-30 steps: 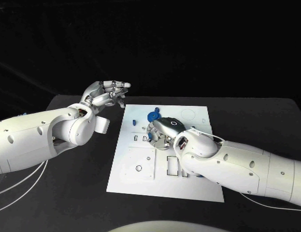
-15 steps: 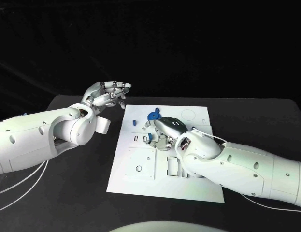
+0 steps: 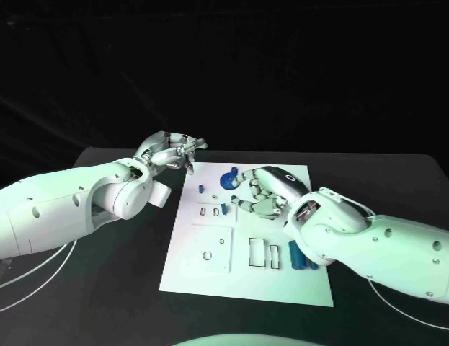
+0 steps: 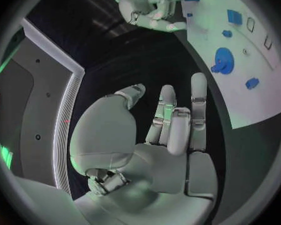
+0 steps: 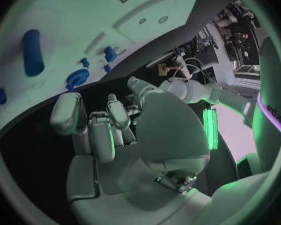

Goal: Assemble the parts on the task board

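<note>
2 blue cylinders (image 3: 300, 255) lie near the task board's (image 3: 214, 277) near right edge, apparently waiting for assembly. Above its middle the right hand (image 3: 261, 192) hovers, fingers curled in around nothing, probably drawing back after letting go of a piece. At the far end sits the blue disc (image 3: 229, 177); beside the far left corner the left hand (image 3: 172, 151) waits, fingers loosely curled, empty.

Head view looks down from above on task board (image 3: 247, 238); wrist views sit close behind each palm, facing outward, both sharing that board (image 4: 240, 50) (image 5: 72, 20)
</note>
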Robot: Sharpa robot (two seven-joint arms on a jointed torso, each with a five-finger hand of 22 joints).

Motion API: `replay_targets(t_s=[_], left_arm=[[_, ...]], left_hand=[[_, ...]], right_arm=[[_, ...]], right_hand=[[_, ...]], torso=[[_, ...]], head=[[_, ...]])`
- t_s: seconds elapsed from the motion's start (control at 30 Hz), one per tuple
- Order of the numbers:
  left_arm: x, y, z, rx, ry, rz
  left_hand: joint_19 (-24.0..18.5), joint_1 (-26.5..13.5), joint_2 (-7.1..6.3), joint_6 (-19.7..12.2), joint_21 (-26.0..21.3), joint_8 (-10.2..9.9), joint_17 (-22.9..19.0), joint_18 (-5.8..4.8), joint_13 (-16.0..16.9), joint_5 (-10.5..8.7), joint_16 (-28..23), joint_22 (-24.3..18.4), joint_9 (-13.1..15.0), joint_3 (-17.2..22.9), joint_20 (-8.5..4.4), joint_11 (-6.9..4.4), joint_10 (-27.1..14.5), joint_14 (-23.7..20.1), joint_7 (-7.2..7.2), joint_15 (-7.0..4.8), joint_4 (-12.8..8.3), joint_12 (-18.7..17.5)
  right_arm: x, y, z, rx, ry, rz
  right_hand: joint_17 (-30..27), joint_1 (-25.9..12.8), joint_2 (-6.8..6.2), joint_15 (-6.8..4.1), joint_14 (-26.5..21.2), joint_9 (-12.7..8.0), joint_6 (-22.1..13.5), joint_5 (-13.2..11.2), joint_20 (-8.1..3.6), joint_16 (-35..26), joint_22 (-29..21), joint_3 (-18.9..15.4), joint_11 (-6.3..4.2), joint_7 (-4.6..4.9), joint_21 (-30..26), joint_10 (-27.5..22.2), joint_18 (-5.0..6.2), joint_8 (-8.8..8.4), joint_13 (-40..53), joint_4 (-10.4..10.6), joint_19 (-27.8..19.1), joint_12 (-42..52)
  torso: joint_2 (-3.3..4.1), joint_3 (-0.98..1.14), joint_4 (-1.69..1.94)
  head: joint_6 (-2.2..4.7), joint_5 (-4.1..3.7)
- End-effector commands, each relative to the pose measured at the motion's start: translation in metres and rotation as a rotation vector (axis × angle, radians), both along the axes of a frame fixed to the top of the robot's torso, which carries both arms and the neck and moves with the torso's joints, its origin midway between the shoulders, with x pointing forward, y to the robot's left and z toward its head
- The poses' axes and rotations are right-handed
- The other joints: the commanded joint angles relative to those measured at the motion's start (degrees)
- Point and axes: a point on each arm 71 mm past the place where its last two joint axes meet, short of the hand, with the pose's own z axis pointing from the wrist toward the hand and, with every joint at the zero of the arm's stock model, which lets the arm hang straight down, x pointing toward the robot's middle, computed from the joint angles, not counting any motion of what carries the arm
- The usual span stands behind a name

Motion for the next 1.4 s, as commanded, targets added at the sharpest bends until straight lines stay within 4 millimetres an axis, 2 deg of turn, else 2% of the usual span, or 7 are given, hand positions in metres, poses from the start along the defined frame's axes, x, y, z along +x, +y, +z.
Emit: replay_targets(t_s=[0.03,0.23,0.37,0.47,0.53,0.73,1.4], left_arm=[[-0.005,-0.012,-0.013,0.223,0.122,-0.157],[-0.009,-0.025,-0.023,0.479,0.23,-0.309],[-0.007,-0.033,-0.023,0.653,0.268,-0.337],[-0.002,-0.039,-0.023,0.732,0.285,-0.33],[0.001,-0.043,-0.024,0.776,0.301,-0.325],[0.007,-0.057,-0.027,0.887,0.357,-0.315],[0.023,-0.082,-0.027,1.05,0.41,-0.344]], left_hand=[[0.8,-1.1,0.23,0.2,0.3,3.6,4.0,0.91,1.8,-0.11,0.6,0.0,2.3,-2.2,-0.44,-0.56,1.6,2.0,-1.12,-0.73,3.2,2.1],[2.9,-2.0,1.8,-2.4,2.2,12.2,5.0,0.47,6.7,-0.67,1.0,2.6,9.0,-6.3,-1.49,-1.76,4.8,2.6,-2.41,-1.84,4.3,6.6],[4.4,-2.0,3.07,-3.8,4.2,19.3,6.1,0.1,9.2,-0.68,1.3,5.4,14.7,-8.1,-2.33,-2.92,6.4,3.2,-3.74,-2.81,4.6,8.9],[5.2,-2.0,3.24,-4.4,5.1,22.0,6.6,-0.2,10.4,-0.73,1.5,7.1,17.1,-8.8,-2.63,-3.27,7.3,3.4,-4.18,-3.17,4.4,9.9],[6.8,-2.7,3.66,-4.6,6.8,24.0,7.8,-0.67,12.5,-0.75,2.0,10.1,19.1,-9.4,-3.01,-3.8,8.9,3.9,-4.74,-3.63,4.5,11.4],[7.7,-4.4,4.46,-5.1,7.9,25.5,8.0,-0.92,13.9,-1.3,2.0,11.8,21.2,-10.1,-3.42,-4.21,9.9,4.0,-5.18,-4.02,4.5,12.5],[8.2,-7.4,4.78,-5.7,8.7,27.8,8.0,-1.14,14.4,-3.33,1.9,13.1,24.6,-12.0,-3.81,-4.7,10.2,4.0,-5.75,-4.47,4.6,13.1]], right_arm=[[0.007,-0.02,0.014,0.195,0.134,-0.013],[0.023,-0.063,0.031,0.31,0.238,-0.095],[0.03,-0.091,0.038,0.384,0.293,-0.155],[0.032,-0.109,0.041,0.413,0.3,-0.191],[0.035,-0.12,0.042,0.434,0.303,-0.221],[0.043,-0.143,0.046,0.517,0.314,-0.277],[0.046,-0.158,0.049,0.556,0.296,-0.322]], right_hand=[[2.8,0.0,-0.29,-0.62,2.7,0.6,1.3,1.0,-0.35,-1.2,-2.5,-0.3,-0.43,-0.36,-3.6,-2.1,1.25,1.82,-2.3,0.7,-1.7,-2.0],[-2.9,-0.9,-0.4,-1.42,1.1,2.6,2.1,2.2,-1.08,-5.0,-7.6,-1.5,-1.29,-1.31,-10.8,-5.3,2.39,6.24,-6.7,2.1,-4.4,-5.7],[-15.2,-0.5,-0.19,-1.65,-2.7,4.7,-0.4,3.1,-1.32,-15.0,-18.8,-2.2,-1.46,-1.47,-26.4,-12.8,4.62,10.25,-17.5,3.2,-10.2,-15.3],[-30.2,0.1,-0.13,-1.01,-9.4,5.5,-2.5,3.5,-0.82,-28.8,-21.8,-2.0,-0.88,-0.99,-30.8,-17.1,4.53,12.12,-23.1,3.8,-11.9,-21.1],[-35.0,0.3,-0.28,-0.87,-10.9,5.8,-3.3,3.5,-0.49,-34.4,-23.6,-2.0,-0.74,-0.81,-33.1,-17.0,4.59,13.22,-25.2,4.1,-12.0,-22.5],[-36.4,1.3,-0.64,-0.21,-11.8,5.3,-5.7,4.7,0.08,-40.2,-27.6,-1.4,-0.12,-0.19,-37.8,-17.4,4.55,14.19,-30.7,4.5,-11.8,-26.5],[-36.4,1.4,-0.93,0.72,-14.3,4.3,-6.8,6.0,0.93,-44.1,-30.4,-1.2,0.78,0.62,-41.5,-19.0,4.38,14.43,-35.1,4.8,-13.1,-29.5]], torso=[[-1.04,-0.29,-0.65],[-2.0,-0.32,-0.92],[-2.68,-0.19,-1.11],[-2.93,-0.06,-1.02],[-3.09,0.03,-0.95],[-3.35,0.29,-1.26],[-3.07,0.19,-1.01]], head=[[-0.06,0.72],[-0.48,1.66],[-0.56,2.51],[-0.78,2.78],[-0.96,2.95],[-1.33,3.45],[-2.03,3.45]])
